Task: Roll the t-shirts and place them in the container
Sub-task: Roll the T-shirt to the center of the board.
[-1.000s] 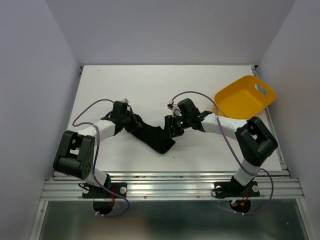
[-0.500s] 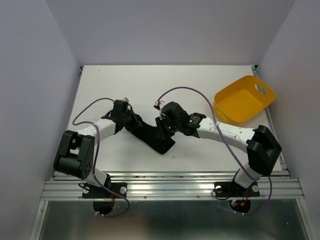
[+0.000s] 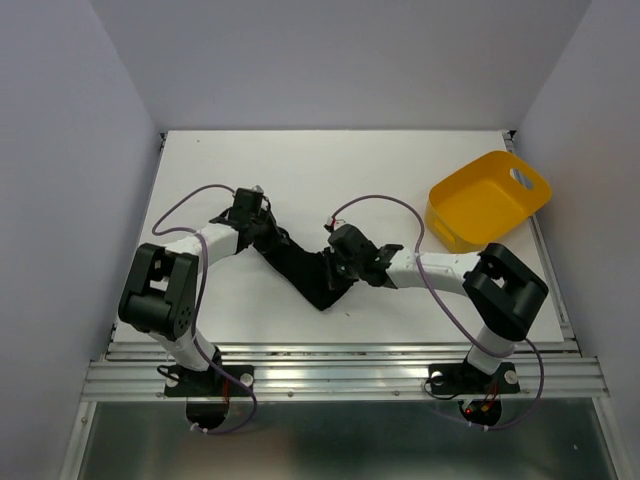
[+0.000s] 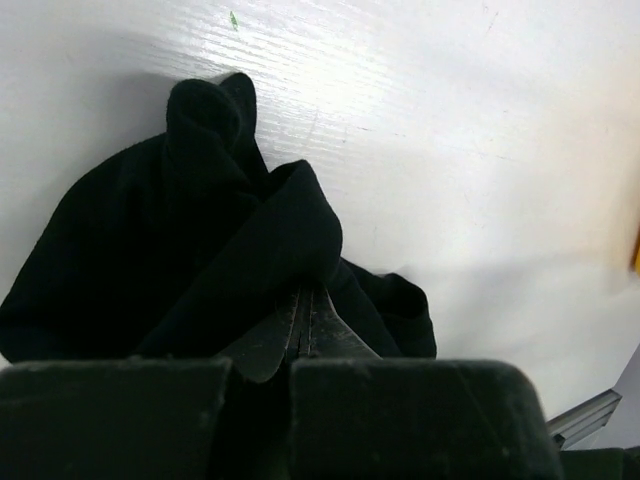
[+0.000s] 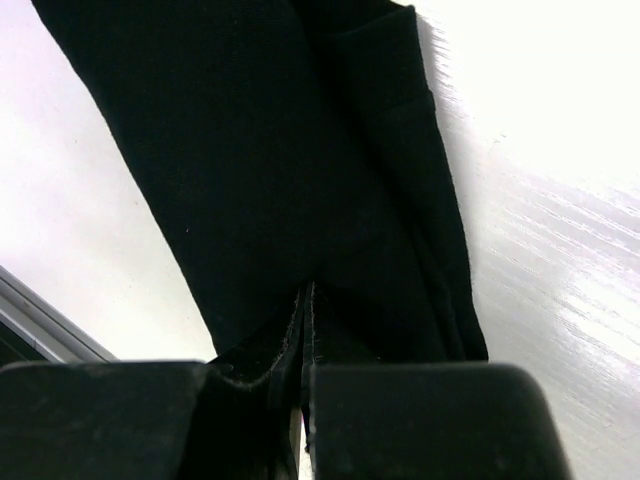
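Note:
One black t-shirt [image 3: 300, 268] lies bunched into a crumpled diagonal strip near the middle of the white table [image 3: 300, 170]. My left gripper [image 3: 262, 230] sits at the strip's upper left end. In the left wrist view that gripper [image 4: 305, 292] is shut, and a raised fold of the t-shirt [image 4: 200, 250] is pinched at its tips. My right gripper [image 3: 336, 266] is low at the strip's right side. Seen from its own wrist, the right gripper [image 5: 308, 292] is shut with its tips buried in the flat dark t-shirt [image 5: 270, 160].
A yellow plastic tub [image 3: 480, 225] stands tilted at the back right of the table. Purple cables loop over both arms. A metal rail [image 3: 340, 375] runs along the near edge. Grey walls close in the left, right and back.
My right arm moved down onto the t-shirt and its jaws closed on the cloth. The left gripper shifted slightly back while holding its fold.

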Motion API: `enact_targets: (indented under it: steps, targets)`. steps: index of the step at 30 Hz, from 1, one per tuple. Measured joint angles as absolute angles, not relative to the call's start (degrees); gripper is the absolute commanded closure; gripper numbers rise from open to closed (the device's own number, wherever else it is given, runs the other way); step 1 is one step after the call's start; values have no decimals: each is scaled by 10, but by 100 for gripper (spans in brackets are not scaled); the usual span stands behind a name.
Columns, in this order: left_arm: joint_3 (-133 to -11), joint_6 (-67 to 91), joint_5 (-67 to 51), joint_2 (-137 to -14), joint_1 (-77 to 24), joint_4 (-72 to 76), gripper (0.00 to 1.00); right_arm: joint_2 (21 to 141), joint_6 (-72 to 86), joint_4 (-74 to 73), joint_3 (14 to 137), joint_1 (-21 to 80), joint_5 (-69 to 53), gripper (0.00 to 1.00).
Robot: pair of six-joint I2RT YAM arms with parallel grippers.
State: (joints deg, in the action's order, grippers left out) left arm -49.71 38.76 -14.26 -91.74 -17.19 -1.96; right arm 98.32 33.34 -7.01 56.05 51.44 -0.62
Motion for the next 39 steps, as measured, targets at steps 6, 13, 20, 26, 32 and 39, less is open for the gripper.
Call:
enact_targets:
  steps: [6, 13, 20, 26, 32, 39]
  targets:
    - [-515, 383, -141, -943, -171, -18, 100, 976, 341, -58, 550, 516, 20, 99]
    - [-518, 376, -128, -904, -159, -30, 100, 964, 317, -74, 550, 518, 48, 99]
    - [-536, 369, -114, -808, -152, -48, 100, 923, 297, -150, 576, 518, 60, 99]
    - [-525, 370, -110, -799, -141, -54, 100, 924, 296, -155, 628, 518, 60, 99]
    - [-469, 380, -124, -799, -140, -57, 100, 962, 309, -148, 670, 518, 55, 99]
    - [-454, 387, -130, -806, -142, -50, 100, 1066, 324, -128, 718, 518, 50, 99]
